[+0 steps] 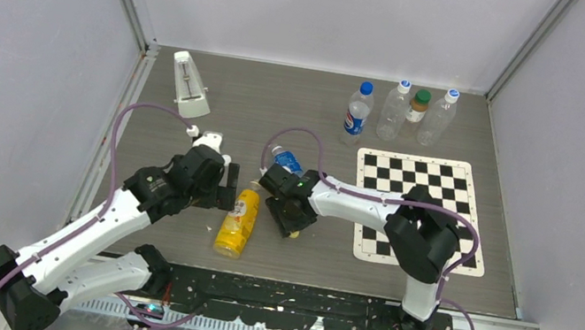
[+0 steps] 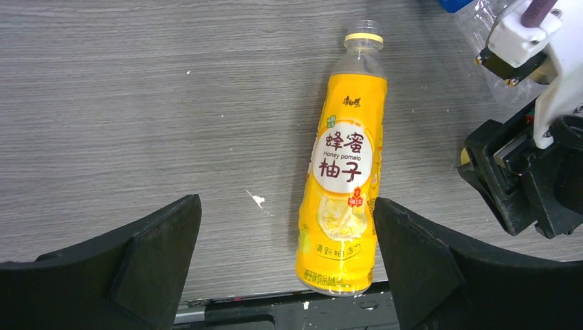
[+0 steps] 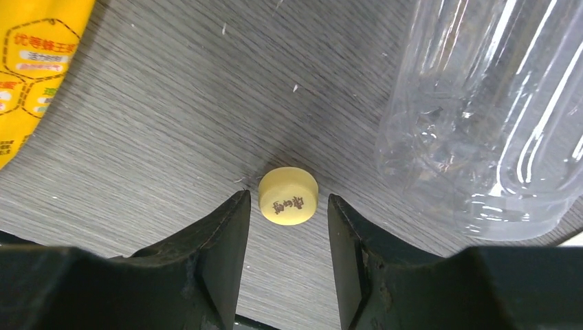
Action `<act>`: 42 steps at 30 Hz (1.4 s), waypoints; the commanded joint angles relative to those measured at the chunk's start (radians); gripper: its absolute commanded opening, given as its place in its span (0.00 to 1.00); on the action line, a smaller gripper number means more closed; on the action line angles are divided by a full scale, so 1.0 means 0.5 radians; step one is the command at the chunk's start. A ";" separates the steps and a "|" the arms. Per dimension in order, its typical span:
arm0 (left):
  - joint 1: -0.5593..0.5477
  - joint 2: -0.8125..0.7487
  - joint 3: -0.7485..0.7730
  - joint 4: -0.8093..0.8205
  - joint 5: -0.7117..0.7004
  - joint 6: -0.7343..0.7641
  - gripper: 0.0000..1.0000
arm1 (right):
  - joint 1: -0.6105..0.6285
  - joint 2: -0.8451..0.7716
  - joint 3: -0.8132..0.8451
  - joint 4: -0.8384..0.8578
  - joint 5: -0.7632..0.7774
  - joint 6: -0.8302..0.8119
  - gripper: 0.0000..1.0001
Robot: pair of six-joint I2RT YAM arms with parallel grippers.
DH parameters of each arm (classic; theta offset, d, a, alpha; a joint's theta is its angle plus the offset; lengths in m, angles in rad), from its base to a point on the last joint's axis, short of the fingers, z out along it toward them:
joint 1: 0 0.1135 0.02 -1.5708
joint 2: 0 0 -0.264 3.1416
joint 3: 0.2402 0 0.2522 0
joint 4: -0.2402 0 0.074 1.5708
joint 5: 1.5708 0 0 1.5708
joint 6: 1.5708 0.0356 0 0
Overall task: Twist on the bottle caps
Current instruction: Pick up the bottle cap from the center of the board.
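The yellow bottle cap [image 3: 289, 196] lies flat on the table between the tips of my right gripper [image 3: 289, 206]. The jaws are open, one on each side of it, with a small gap to each. The yellow honey-pomelo bottle [image 2: 342, 185] lies on its side with its neck [image 2: 363, 38] uncapped. My left gripper [image 2: 285, 234] is open above the table, and the bottle's base lies just inside its right finger [image 2: 419, 261]. A clear bottle [image 3: 481, 103] lies next to the right gripper [image 1: 290, 214], with a blue end [image 1: 281, 156]. No loose white cap is clearly visible.
Several capped bottles [image 1: 394, 108] stand at the back, one with a dark green cap [image 1: 422, 95]. A chessboard mat [image 1: 421, 205] lies at the right. A white wedge-shaped object [image 1: 190, 85] stands at the back left. The dark rail [image 1: 292, 308] runs along the table's near edge.
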 commanded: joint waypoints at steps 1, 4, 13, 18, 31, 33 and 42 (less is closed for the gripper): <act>0.020 -0.054 -0.017 0.004 -0.041 -0.018 1.00 | 0.019 0.020 0.079 -0.040 0.055 -0.020 0.50; 0.023 -0.061 -0.024 0.005 -0.032 -0.017 1.00 | 0.021 0.029 0.073 -0.041 0.063 -0.026 0.49; 0.025 -0.064 -0.030 0.024 0.030 -0.001 1.00 | 0.016 0.057 0.041 0.013 0.046 -0.038 0.46; 0.027 -0.072 -0.028 0.035 0.071 0.008 0.99 | 0.007 0.057 -0.001 0.058 -0.003 -0.036 0.44; 0.026 -0.045 -0.060 0.142 0.248 0.008 0.99 | -0.054 -0.035 -0.147 0.115 -0.029 -0.027 0.38; 0.027 -0.037 -0.079 0.180 0.317 0.014 0.99 | -0.055 -0.062 -0.168 0.132 -0.043 -0.026 0.35; 0.029 0.099 -0.125 0.279 0.457 0.025 0.98 | -0.105 -0.359 -0.308 0.148 -0.036 -0.019 0.25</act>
